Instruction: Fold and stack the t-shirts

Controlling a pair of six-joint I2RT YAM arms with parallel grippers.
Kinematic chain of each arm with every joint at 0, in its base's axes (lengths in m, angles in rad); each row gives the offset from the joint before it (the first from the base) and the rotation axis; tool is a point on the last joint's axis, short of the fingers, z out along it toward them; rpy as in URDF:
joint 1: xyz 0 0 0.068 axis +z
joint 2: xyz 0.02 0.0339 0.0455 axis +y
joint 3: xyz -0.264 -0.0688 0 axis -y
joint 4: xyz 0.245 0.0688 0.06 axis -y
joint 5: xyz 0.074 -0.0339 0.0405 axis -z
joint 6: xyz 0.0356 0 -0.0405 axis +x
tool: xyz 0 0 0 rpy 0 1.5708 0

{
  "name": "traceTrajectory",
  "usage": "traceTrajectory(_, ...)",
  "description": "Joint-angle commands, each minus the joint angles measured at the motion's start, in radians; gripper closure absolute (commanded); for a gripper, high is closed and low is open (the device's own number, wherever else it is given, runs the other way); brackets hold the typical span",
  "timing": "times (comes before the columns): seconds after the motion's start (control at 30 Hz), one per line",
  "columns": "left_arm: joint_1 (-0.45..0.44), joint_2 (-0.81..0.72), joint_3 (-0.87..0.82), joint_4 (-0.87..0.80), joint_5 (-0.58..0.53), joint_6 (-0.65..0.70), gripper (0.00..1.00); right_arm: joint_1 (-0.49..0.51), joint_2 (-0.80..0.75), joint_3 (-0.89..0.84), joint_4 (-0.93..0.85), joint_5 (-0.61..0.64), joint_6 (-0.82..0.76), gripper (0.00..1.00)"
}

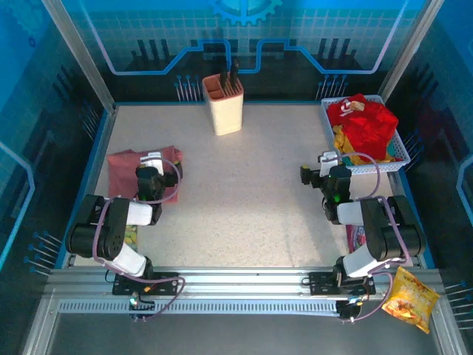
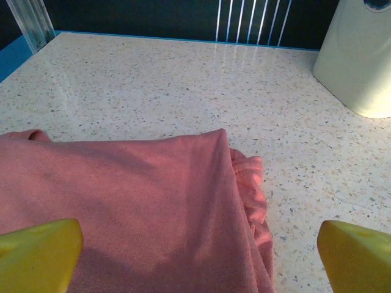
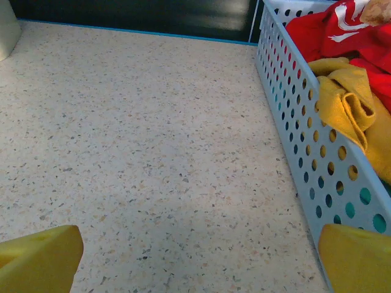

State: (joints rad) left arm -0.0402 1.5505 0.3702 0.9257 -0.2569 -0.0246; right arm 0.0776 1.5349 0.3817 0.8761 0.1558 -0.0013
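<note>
One tee out of the basket, the rest waiting to be folded.

The dusty pink t-shirt (image 2: 122, 201) is seen lying flat on the speckled table (image 1: 244, 192), directly beneath and ahead of the left gripper (image 2: 195, 262), whose yellow fingers are spread wide and clamped on nothing. Its soft knit is doubled over, with a rumpled, gathered edge on the claw's right, so one fold is judged made. The right gripper (image 3: 195, 256) is likewise held apart and empty, above bare table. Just to its right stands the perforated plastic basket (image 3: 305, 140), in which the red t-shirt (image 3: 342, 30) and mustard t-shirts (image 3: 348, 104) are heaped, crumpled. No stack has been started.
</note>
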Motion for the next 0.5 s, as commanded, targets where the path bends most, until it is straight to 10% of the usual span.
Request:
traceTrajectory(0.0,0.005,0.008,-0.007,0.038,-0.007,-0.005,0.01,0.001,0.005,0.008,0.032,-0.005,0.004,0.0)
traceTrajectory(0.47,0.013,0.005,-0.014,0.047,-0.014,-0.018,0.01,0.001,0.005,0.008,0.032,-0.004,0.003,0.0)
